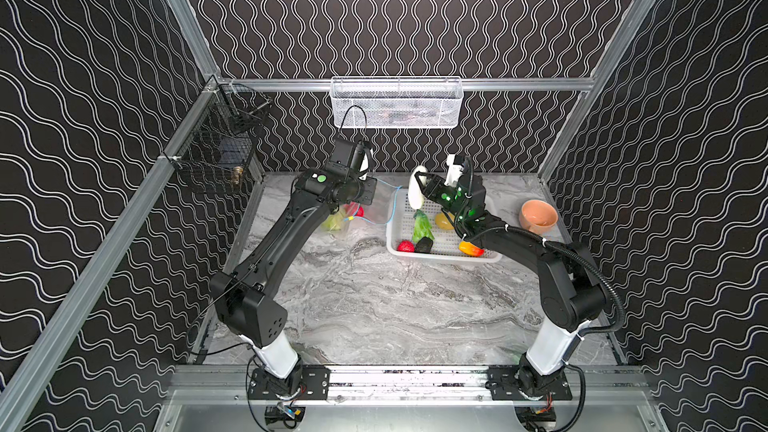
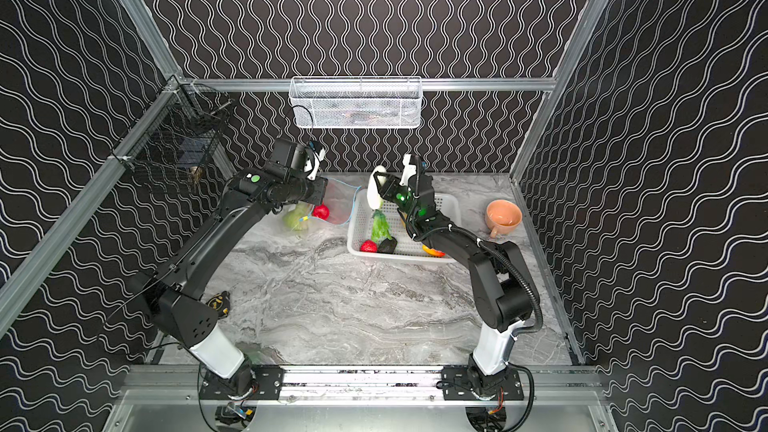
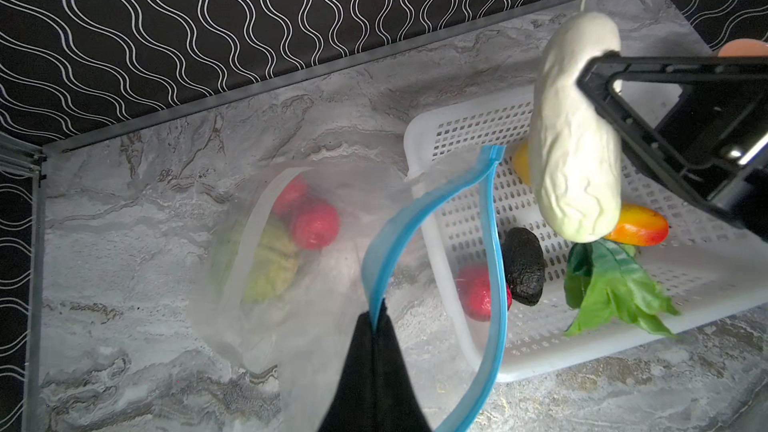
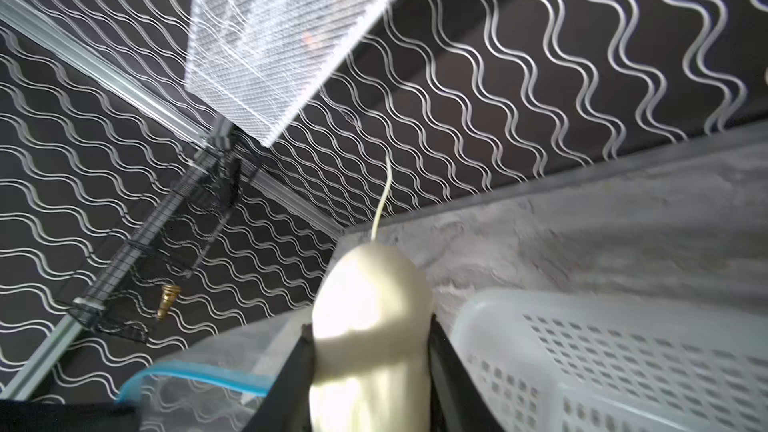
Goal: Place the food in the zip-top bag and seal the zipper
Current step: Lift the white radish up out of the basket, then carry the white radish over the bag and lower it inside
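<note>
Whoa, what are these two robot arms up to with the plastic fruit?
They are bagging toy food. The left hand pinches the blue zipper of the clear bag, holding its mouth open. The right hand holds a white radish in the air near that opening. A green melon and a strawberry are inside; another strawberry, an avocado, a mango and a lemon wait in the white basket.

Marble table carries zip-top bag, white basket, orange cup.

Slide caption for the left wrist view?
Left gripper pinches the bag by its zipper; right gripper holds the white radish near the basket.
</note>
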